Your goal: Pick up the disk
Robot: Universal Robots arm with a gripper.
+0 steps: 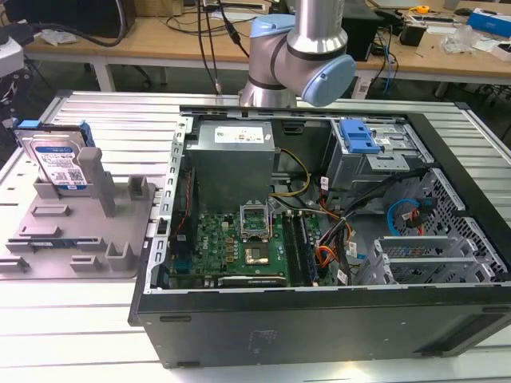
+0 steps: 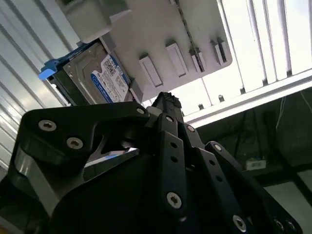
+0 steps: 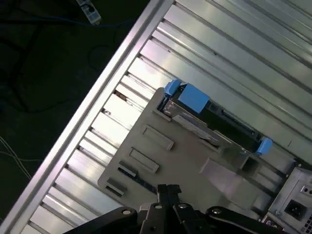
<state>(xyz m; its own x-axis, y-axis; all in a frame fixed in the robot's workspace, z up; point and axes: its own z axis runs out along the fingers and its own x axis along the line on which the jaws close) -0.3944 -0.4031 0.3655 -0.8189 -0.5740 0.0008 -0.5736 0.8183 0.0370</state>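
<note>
Gripper: black two-finger linkage gripper (image 3: 168, 189), right up against the lens in both wrist views (image 2: 165, 100). Fingertips are pinched together with nothing between them, so it's carrying nothing. It looks down on the fixture from well clear of the disk.
Table: ribbed silver aluminium tabletop (image 1: 104, 112). Everything sits on it.
Disk: flat silver metal hard drive with a blue-and-white label and blue plastic side rails (image 1: 57, 159), at the exterior view's left. It stands on edge, label facing out, at the far end of the fixture. My guess is it's parked upright so its top edge and faces are free to grab (image 3: 214, 117).
Fixture: grey plastic tray with upright posts (image 1: 80, 239). The posts brace the drive so it can't tip over; some of the other slots hold a thin memory stick.
Case: black open tower PC lying on its side (image 1: 319, 327), just beside the fixture, panel off so you can reach inside.
Arm: silver-and-blue robot arm joint (image 1: 303, 48) behind the case.
Bracket: blue plastic drive-bay bracket (image 1: 358, 136) inside the case, well apart from the drive.
</note>
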